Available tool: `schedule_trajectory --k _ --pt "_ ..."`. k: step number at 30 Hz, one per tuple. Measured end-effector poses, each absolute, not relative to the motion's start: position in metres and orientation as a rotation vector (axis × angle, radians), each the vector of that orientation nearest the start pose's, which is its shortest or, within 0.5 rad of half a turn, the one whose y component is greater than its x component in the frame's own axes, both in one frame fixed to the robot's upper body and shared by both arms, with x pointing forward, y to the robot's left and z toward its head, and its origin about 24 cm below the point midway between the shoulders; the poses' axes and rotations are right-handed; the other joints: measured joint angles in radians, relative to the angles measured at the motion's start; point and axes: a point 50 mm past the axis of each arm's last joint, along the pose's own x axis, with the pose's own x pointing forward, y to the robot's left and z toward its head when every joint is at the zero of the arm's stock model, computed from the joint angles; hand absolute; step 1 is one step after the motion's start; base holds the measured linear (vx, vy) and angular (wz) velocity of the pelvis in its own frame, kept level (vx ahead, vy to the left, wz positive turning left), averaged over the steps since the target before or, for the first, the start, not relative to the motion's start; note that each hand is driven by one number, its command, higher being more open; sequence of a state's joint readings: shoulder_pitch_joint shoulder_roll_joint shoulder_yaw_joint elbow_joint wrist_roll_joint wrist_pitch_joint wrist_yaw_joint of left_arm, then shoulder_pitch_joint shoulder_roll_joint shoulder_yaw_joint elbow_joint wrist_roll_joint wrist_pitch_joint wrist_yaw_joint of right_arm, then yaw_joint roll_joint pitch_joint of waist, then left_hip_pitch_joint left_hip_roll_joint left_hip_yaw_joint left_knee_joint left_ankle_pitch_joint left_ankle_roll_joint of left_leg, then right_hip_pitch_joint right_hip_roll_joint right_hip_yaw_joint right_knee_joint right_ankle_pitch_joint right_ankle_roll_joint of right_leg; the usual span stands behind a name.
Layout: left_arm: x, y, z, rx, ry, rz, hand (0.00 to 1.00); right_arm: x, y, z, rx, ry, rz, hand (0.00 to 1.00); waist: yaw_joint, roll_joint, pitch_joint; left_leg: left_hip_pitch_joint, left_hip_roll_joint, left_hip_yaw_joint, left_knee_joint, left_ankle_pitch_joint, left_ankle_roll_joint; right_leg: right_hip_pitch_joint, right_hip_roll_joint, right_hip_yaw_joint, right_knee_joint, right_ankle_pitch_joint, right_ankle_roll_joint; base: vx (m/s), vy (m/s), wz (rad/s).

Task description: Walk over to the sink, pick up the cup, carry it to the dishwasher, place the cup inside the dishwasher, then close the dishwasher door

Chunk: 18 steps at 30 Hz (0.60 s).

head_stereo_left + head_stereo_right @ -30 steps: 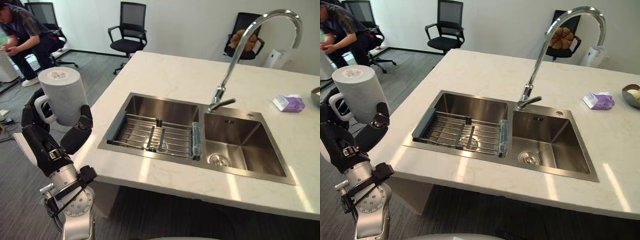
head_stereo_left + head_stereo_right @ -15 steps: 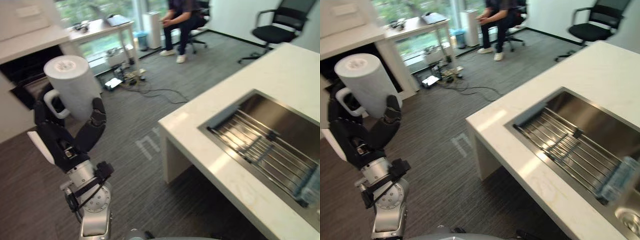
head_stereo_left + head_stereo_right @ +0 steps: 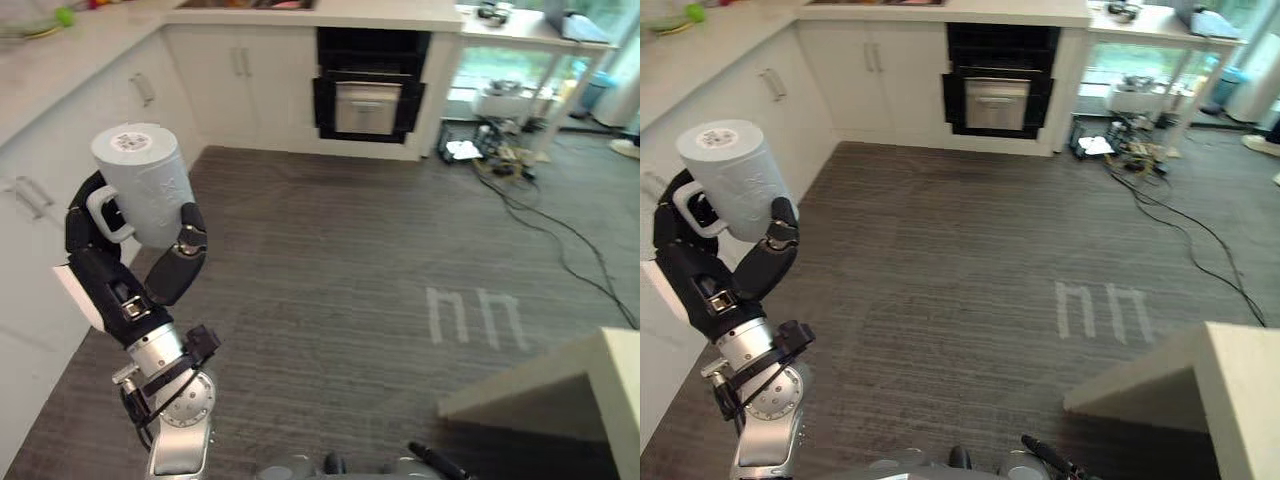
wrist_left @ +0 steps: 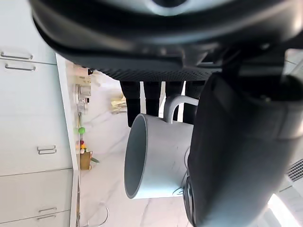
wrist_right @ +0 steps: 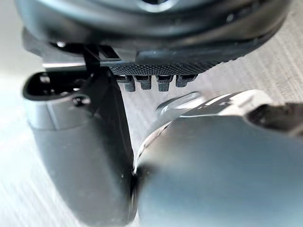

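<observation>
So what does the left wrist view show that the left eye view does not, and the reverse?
Left wrist view: the cup's hollow open mouth. Left eye view: the cup's closed end facing up, the dark built-in appliance in the white cabinets, cables on the grey floor. Both: the left hand curled round the cup's handle.

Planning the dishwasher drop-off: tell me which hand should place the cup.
Left. The left hand is already curled round the cup, fingers at its handle, thumb against its wall. The right hand shows over the carpet with no cup, so a handover would only add risk.
</observation>
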State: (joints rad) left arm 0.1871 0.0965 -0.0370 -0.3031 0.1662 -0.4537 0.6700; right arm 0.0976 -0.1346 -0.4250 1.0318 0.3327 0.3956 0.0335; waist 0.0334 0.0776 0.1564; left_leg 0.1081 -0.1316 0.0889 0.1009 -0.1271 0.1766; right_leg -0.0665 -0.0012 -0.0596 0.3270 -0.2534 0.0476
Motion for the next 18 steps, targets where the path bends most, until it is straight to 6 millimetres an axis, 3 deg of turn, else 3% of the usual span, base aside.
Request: schedule_trajectory --k 3,4,5,6,7,8,9,18 --pt "0.189 0.174 0.110 0.084 -0.637 0.565 0.00 0.048 -0.226 -0.165 0.529 1.360 -0.552 1.00 0.001 -0.003 -0.044 0.045 -0.010 -0.107 -0.007 -0.010 -0.019 -0.010 0.014 -0.023 -0.042 0.063 -0.032 0.23 0.025 1.24" --pt "0.188 0.173 0.109 0.083 -0.643 0.570 0.00 0.043 -0.223 -0.166 0.528 1.370 -0.538 1.00 0.004 -0.020 -0.070 0.051 -0.026 -0.135 0.023 -0.024 -0.096 0.022 -0.004 -0.051 -0.109 0.179 -0.053 0.24 0.008 1.38" --pt "0.187 0.170 0.110 0.083 -0.648 0.566 0.00 0.042 -0.218 -0.167 0.527 1.382 -0.515 1.00 0.014 -0.053 -0.077 -0.003 -0.027 -0.114 0.149 -0.077 -0.134 0.078 -0.053 -0.097 -0.166 0.194 -0.037 0.26 -0.013 1.39" --pt "0.186 0.169 0.113 0.090 -0.666 0.555 0.00 0.041 -0.215 -0.168 0.531 1.390 -0.503 1.00 0.026 -0.067 -0.086 -0.031 -0.001 -0.070 0.182 -0.112 -0.118 0.091 -0.066 -0.099 -0.183 0.195 -0.038 0.19 -0.096 1.17" --pt "0.184 0.171 0.121 0.106 -0.713 0.546 0.00 0.044 -0.212 -0.168 0.528 1.395 -0.485 1.00 0.049 -0.065 -0.097 -0.046 0.097 -0.028 0.124 -0.120 -0.161 0.103 -0.063 -0.122 -0.191 0.194 -0.035 0.16 -0.102 0.74" --pt "0.182 0.173 0.125 0.105 -0.742 0.553 0.00 0.049 -0.207 -0.169 0.512 1.399 -0.454 1.00 0.073 -0.072 -0.101 -0.014 0.122 0.019 0.043 -0.040 -0.146 0.122 -0.065 -0.137 -0.199 0.185 -0.020 0.16 -0.078 0.58" --pt "0.182 0.174 0.126 0.104 -0.745 0.561 0.00 0.051 -0.206 -0.169 0.485 1.401 -0.442 1.00 0.080 -0.072 -0.107 -0.003 0.120 0.013 0.029 -0.030 -0.141 0.133 -0.071 -0.139 -0.204 0.185 -0.020 0.13 0.027 0.53" --pt "0.183 0.178 0.122 0.129 -0.703 0.551 0.00 0.045 -0.203 -0.170 0.452 1.489 -0.430 1.00 0.084 -0.080 -0.131 0.022 0.110 -0.034 0.030 -0.036 -0.152 0.223 -0.071 -0.144 -0.299 0.193 -0.009 0.07 -0.002 0.15"
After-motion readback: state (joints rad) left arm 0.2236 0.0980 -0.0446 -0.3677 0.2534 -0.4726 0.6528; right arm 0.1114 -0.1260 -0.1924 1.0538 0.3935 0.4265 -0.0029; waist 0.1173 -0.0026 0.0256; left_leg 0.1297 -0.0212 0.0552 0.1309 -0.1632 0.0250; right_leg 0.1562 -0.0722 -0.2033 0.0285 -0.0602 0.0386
